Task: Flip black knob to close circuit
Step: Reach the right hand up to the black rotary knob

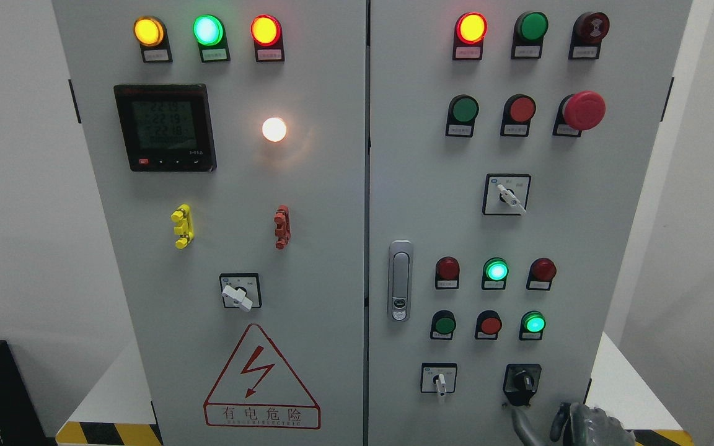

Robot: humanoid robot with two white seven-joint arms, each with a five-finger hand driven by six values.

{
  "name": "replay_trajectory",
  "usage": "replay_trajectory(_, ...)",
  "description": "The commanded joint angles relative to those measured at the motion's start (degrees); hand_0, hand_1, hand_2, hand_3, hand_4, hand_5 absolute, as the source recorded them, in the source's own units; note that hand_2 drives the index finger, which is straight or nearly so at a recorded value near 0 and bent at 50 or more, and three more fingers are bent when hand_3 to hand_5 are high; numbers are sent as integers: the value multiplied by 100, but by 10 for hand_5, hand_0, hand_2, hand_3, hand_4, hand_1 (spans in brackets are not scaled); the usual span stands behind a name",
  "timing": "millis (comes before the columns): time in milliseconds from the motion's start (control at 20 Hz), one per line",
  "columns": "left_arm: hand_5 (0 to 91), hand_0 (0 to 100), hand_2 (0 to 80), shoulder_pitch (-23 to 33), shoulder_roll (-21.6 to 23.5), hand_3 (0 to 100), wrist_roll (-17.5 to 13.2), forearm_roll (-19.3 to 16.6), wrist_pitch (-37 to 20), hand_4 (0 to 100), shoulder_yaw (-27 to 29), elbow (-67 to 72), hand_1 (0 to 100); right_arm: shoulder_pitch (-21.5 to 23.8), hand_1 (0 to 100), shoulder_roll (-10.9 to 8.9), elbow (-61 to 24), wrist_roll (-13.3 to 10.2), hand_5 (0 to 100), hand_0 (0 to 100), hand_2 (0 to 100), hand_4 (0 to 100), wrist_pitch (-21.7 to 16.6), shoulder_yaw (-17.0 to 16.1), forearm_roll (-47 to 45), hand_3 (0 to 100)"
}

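Black knob point(522, 380): we find it at the lower right of the right cabinet door point(611, 217), set on a black square plate, its handle pointing up and slightly left.
Right hand point(571, 422): our grey-gloved hand comes in at the bottom edge just below and to the right of the knob; one finger point(521, 424) stretches up toward the knob's plate, the tip close under it, and we cannot tell whether it touches. The other fingers curl loosely and hold nothing.
Left hand: we do not see it.
White selector switch point(439, 380): just left of the knob on the same row, its lever pointing down.
Lower buttons: above the knob we see a row of green, red and a lit green button point(534, 323), and above that a row of two dark red lamps with a lit green lamp point(496, 270) between them.
Upper selector point(507, 194): higher on the same door, lever tilted down to the right.
Emergency stop point(583, 110): a big red mushroom button near the upper right.
Door handle point(400, 280): a silver latch at the right door's left edge.
Left door: we see a digital meter point(165, 127), a glowing white lamp point(274, 129), and a red warning triangle point(261, 378) low down.
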Motion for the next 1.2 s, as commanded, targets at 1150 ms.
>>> replay_trajectory(1150,0,120,0,0,0,0,-4,-123,9,0,-123,123,556,-312,112,8,111,17,801,0,783,781,84,-164,156,944)
